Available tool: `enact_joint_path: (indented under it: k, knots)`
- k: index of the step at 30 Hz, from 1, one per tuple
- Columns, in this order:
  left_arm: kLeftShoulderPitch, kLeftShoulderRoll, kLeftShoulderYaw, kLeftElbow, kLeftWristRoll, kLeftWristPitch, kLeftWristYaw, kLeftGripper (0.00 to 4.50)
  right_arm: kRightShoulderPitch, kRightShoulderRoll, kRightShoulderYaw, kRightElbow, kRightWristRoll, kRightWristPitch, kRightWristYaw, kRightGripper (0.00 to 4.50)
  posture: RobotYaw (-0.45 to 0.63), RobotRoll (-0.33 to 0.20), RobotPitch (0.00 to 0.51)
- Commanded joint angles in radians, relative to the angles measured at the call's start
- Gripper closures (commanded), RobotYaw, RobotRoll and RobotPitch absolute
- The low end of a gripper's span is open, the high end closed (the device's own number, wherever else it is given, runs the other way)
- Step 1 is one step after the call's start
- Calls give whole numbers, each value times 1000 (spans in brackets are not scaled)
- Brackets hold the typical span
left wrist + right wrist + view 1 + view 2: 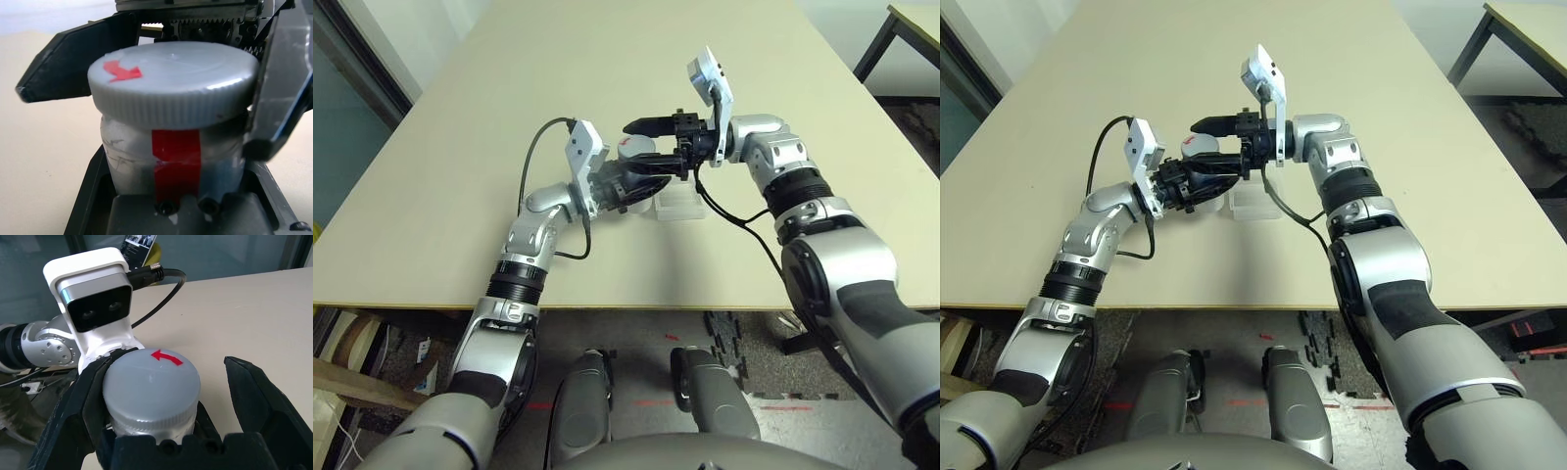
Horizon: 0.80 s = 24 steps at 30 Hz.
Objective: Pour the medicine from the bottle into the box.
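Bottle upright in my left claw, cap on top, above the table.

Silvery-grey cylindrical pill bottle (171, 161) stands with its long axis vertical, clamped between the black fingers of my left claw (641, 176). Its ribbed grey domed cap (151, 382) bears a red arrow, and a red strip runs down the side. My right claw (161, 396) reaches in level from the other side, fingers spread wide on both sides of the cap, not visibly pressing it. Below my claws lies the shallow transparent plastic box (683, 206), half hidden behind them. Pills inside are hidden.
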Motion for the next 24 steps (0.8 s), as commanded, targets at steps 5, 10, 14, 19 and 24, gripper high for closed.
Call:
enact_joint_path:
  k: [5, 10, 14, 19, 24]
  knots:
    - [4, -6, -12, -13, 6, -7, -7, 1906, -16, -14, -9, 50, -16, -21, -77, 0, -115, 0, 126]
    - [7, -2, -11, -15, 7, -6, -6, 1906, -26, -56, -18, 73, -17, -23, -80, 0, -113, 0, 125]
    - [7, -2, -10, -13, 7, -8, -3, 1906, -22, -98, -22, 76, -18, -19, -66, 0, -114, 0, 124]
    - [6, -3, -10, -6, 8, -12, -1, 1906, -22, -140, -32, 84, -14, -18, -57, 0, -117, 0, 122]
    - [4, -7, -7, 3, 11, -18, -4, 1906, -31, -190, -40, 90, 2, -4, -9, 0, -116, 0, 120]
